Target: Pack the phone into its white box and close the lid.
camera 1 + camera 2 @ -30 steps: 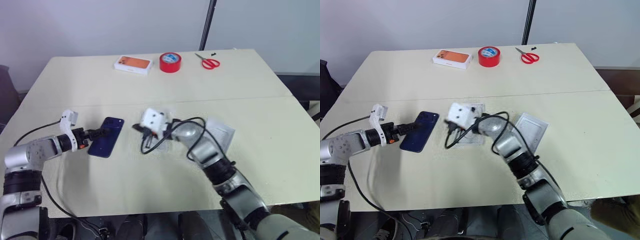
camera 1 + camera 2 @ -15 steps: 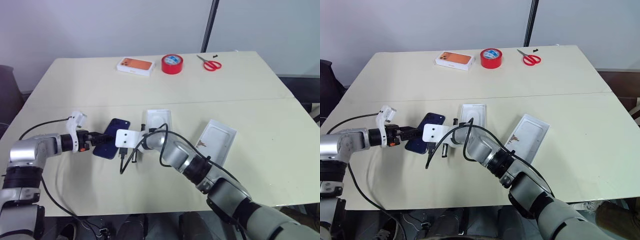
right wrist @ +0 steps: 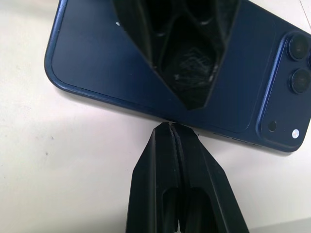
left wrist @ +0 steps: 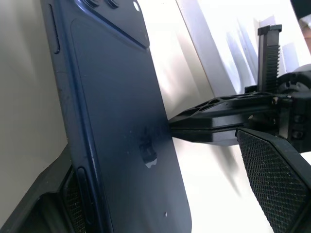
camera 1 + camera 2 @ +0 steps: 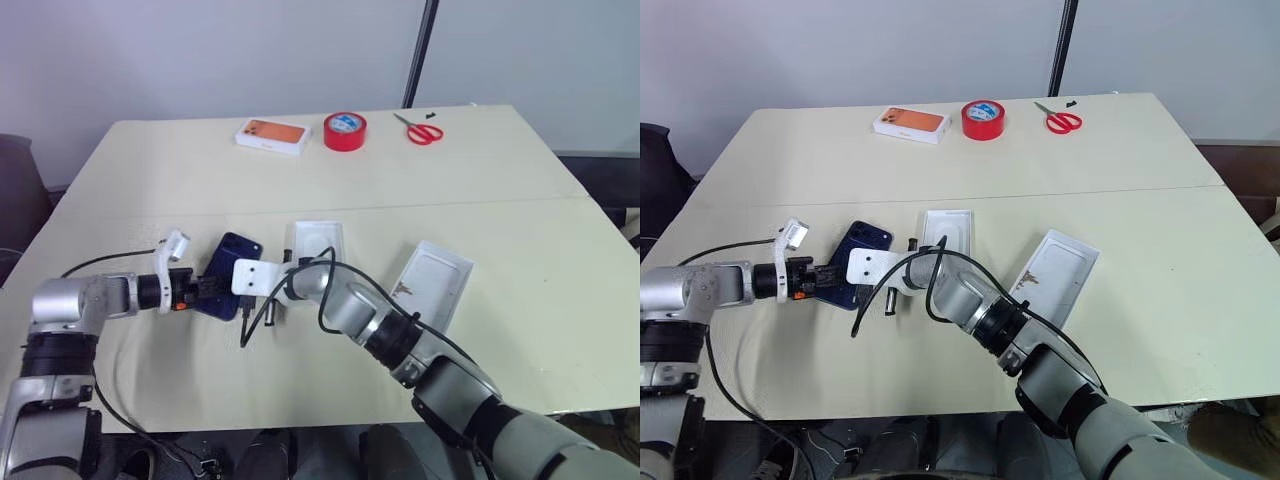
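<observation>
The phone lies back-up on the worktop, its camera cluster at the far end, just left of the white box. My left claw reaches in from the left at the phone's near end with its fingers spread wide; in the left wrist view the phone fills the gap between my two pads, one pad standing clear of it on one side and the other low beside its opposite edge. Whether either pad truly touches the phone I cannot tell.

My right claw is clenched tight, gripping nothing, the two fingers pressed together into one point. In the right wrist view that point sits right at the phone's long edge, near its middle, low against the worktop. From the head views my right arm crosses in front of me toward the left, and its white wrist bracket sits just beside the phone.

The white box sits open and empty just beyond my right wrist, its short side toward me. The lid lies inside-up and angled, well to the right of the box, apart from both claws.

Along the far edge of the worktop are a white box with an orange phone picture, a red tape roll and red-handled scissors.
</observation>
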